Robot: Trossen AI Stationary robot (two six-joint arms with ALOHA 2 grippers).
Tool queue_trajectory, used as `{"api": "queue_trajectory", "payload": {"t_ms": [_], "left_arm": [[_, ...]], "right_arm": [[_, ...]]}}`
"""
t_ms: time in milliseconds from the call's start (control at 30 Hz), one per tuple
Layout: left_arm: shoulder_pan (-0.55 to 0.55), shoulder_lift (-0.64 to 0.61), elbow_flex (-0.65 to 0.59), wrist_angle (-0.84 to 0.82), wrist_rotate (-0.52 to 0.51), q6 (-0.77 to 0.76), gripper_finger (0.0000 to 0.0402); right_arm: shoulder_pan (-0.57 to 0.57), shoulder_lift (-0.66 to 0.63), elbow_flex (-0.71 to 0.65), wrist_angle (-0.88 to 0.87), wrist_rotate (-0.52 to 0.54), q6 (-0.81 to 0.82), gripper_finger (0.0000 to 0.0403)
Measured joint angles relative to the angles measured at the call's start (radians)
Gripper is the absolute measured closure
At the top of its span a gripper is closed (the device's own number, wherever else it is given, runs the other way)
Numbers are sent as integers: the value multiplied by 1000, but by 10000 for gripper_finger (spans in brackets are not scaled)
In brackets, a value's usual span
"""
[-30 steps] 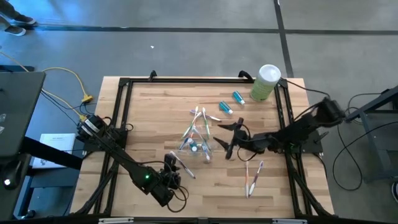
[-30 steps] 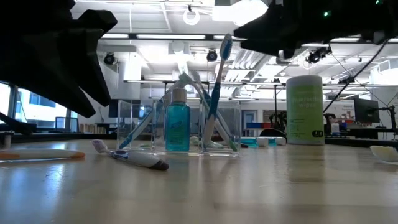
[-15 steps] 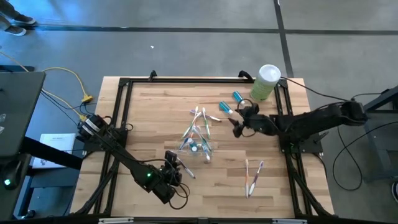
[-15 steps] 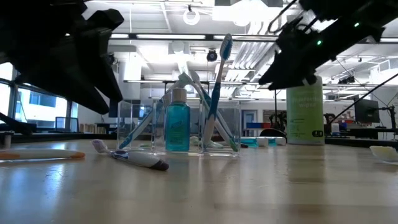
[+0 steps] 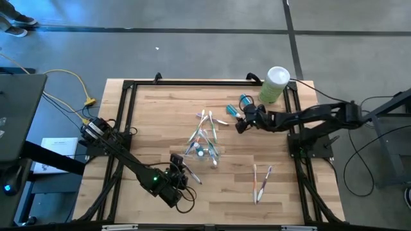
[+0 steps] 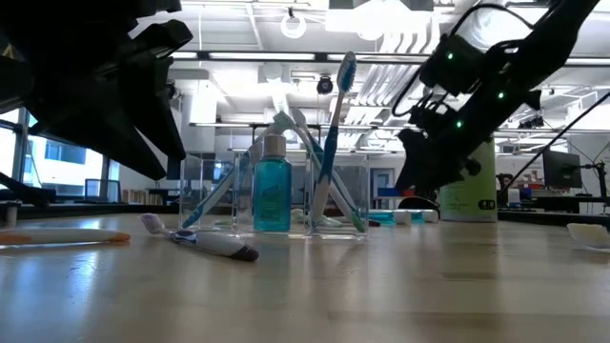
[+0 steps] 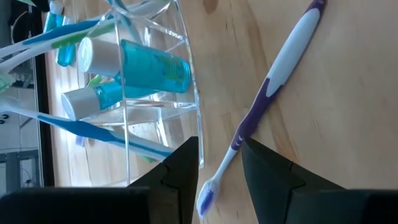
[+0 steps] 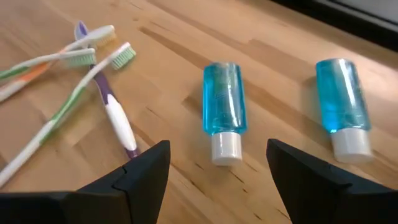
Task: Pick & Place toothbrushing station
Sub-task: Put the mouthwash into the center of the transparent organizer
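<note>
Blue and white-capped, two small tubes lie on the wooden counter [image 5: 160,122] near its far right corner, beside the pale-green canister [image 5: 275,85], and it is on the nearer of them that the coming move is judged to turn. The right pincer [image 8: 217,171] is held just short of that tube [image 8: 222,111] with its fingers spread wide and nothing between them. In the right wrist view the tube's long axis runs straight away from the pincer, the white cap towards it and the blue body beyond, so the fingers already stand to either side of the narrow width; a short advance and a descent would seem enough to straddle it. The second tube [image 8: 344,107] lies parallel, a little apart to one side, outside the fingers' span. A loose fan of toothbrushes [image 8: 74,81] lies to the other side.

The clear cup [image 5: 204,149], with brushes and two tubes standing in it, sits mid-counter, well apart from the right pincer and towards the left arm. The left pincer [image 7: 217,177] is at the near edge, beside that cup [image 7: 149,87], partly parted above a purple-and-white toothbrush [image 7: 273,87]; the fingers do not touch it. The right arm is plainly the nearer to the tubes.
</note>
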Motion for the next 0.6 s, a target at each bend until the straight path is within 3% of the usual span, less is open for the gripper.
{"api": "queue_trajectory", "payload": {"t_ms": [600], "left_arm": [[1, 0, 0, 13, 0, 13, 286]], "right_arm": [[-24, 154, 0, 132, -17, -6, 144]]}}
